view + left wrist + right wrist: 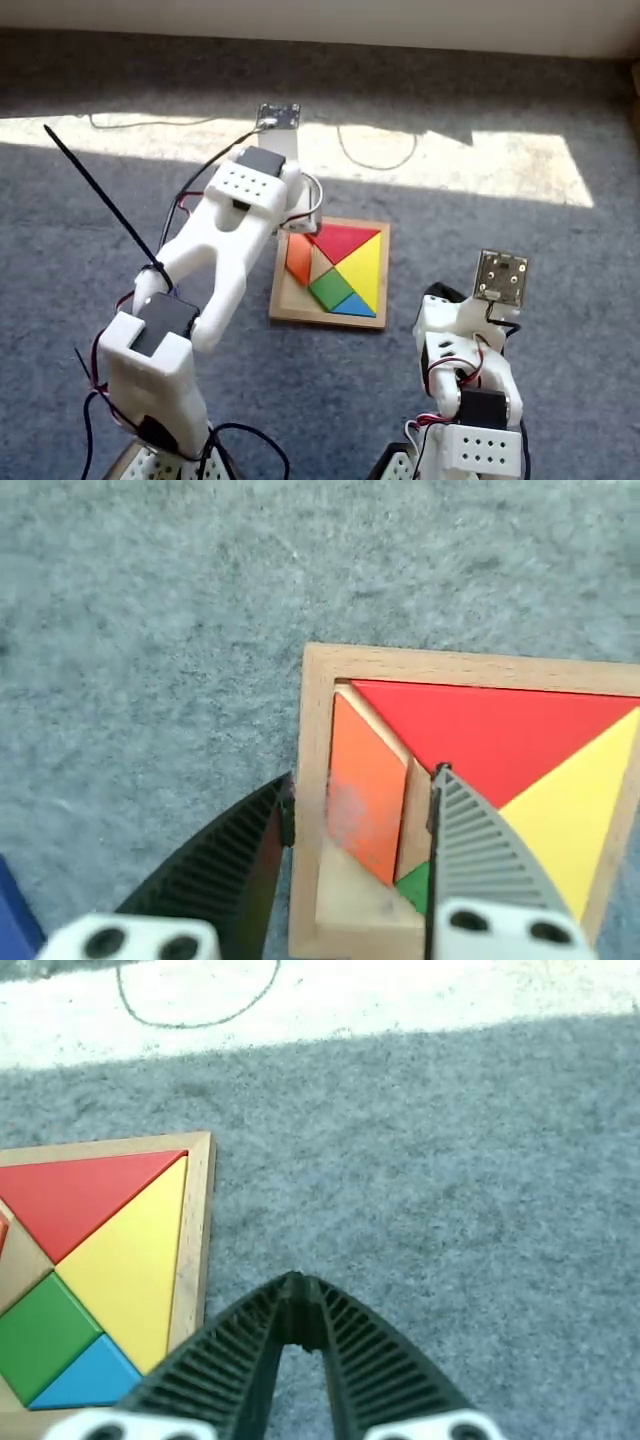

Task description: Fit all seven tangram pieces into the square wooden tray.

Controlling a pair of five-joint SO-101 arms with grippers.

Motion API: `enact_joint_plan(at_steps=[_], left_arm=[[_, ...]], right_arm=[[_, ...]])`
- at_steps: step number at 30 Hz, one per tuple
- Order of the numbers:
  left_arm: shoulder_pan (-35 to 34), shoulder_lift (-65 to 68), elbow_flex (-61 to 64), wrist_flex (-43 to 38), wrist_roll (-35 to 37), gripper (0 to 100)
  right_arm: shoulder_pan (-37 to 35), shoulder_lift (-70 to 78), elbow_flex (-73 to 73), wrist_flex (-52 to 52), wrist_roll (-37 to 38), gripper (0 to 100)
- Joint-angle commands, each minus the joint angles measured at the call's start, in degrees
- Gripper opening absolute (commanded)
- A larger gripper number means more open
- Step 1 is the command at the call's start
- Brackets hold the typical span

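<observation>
wooden tray (325,320), coloured tangram pieces (345,242) inside

We find the tray (318,730) on the carpet (560,300), between the two arms. In it, a large triangle (345,240) lies along the far side, a second large triangle (366,272) along the right, the parallelogram (298,260) at left, the square (330,288) at near middle and a small triangle (353,306) in the near right corner. The left gripper (362,785) straddles the tray's left wall. The right gripper (298,1295) hangs over carpet right of the tray.
</observation>
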Motion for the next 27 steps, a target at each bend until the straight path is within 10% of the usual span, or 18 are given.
enact_joint_plan(at_steps=[1,27], left_arm=[[-3.74,-8.40,-3.91,6.86,0.35,22],[-44.70,-30.55,33.71,1.41,-28.57,34]], right_arm=[[0.22,-1.10,-2.95,-1.45,-0.18,1.3],[-1.54,-1.10,-2.86,-1.45,-0.18,1.3]])
